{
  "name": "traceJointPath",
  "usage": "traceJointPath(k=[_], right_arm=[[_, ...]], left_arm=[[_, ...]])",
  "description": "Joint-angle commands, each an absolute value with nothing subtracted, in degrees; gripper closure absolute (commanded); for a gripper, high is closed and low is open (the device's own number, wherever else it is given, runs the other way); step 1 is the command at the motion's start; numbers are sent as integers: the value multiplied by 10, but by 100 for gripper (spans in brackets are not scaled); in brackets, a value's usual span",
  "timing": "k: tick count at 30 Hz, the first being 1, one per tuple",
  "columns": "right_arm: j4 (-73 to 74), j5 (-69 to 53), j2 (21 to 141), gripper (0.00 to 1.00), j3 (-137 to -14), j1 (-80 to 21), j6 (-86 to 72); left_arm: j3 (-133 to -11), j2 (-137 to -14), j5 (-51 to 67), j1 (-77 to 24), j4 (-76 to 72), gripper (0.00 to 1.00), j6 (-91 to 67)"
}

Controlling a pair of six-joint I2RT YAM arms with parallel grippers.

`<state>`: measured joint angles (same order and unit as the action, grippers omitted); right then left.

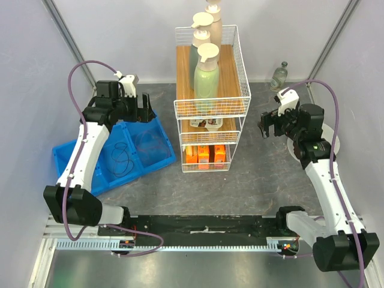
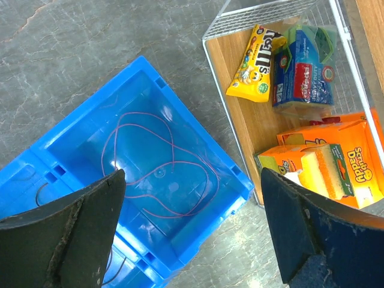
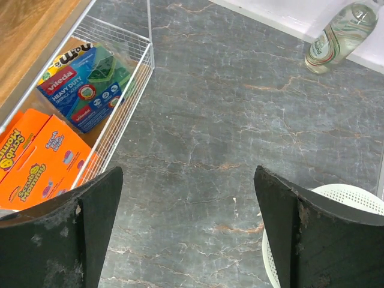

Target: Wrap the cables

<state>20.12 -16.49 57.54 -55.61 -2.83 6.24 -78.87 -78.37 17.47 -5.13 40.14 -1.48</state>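
Note:
A blue two-compartment bin (image 1: 159, 162) lies at the left. A thin pink cable (image 2: 171, 159) lies in loose loops in its right compartment, faint in the top view (image 1: 147, 144). A dark cable (image 1: 123, 157) lies loosely in the left compartment; the left wrist view shows only its edge (image 2: 39, 192). My left gripper (image 1: 143, 109) hangs open and empty above the bin's far right corner, its jaws wide apart (image 2: 192, 240). My right gripper (image 1: 268, 127) is open and empty over bare grey table to the right of the rack (image 3: 186, 240).
A white wire rack (image 1: 240, 114) stands mid-table, with bottles on top and snack and sponge packs (image 2: 300, 66) on lower shelves. A glass bottle (image 1: 279, 75) stands at the back right. A white perforated disc (image 3: 342, 201) lies beneath the right arm.

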Motion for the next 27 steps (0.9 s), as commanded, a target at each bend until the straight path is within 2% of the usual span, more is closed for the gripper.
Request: traceJointPath(k=[1, 7, 10, 14, 19, 23, 25, 27], right_arm=[[206, -199, 542, 2, -548, -28, 73], [283, -258, 444, 2, -512, -26, 66], [322, -271, 418, 2, -514, -27, 53], [369, -302, 418, 2, -543, -27, 11], [367, -442, 440, 3, -542, -27, -114], [278, -543, 422, 6, -470, -28, -247], [205, -563, 388, 6, -424, -27, -313], [178, -570, 370, 5, -399, -28, -344]], left_arm=[[-787, -767, 204, -54, 386, 1, -4], [-738, -701, 307, -54, 423, 1, 61], [-708, -665, 367, -53, 487, 1, 93], [-679, -594, 432, -54, 549, 1, 108], [-634, -541, 593, -54, 592, 1, 67], [-560, -521, 730, -54, 578, 1, 24], [-514, -514, 766, -54, 523, 1, -37], [-468, -498, 774, -54, 405, 1, -137]])
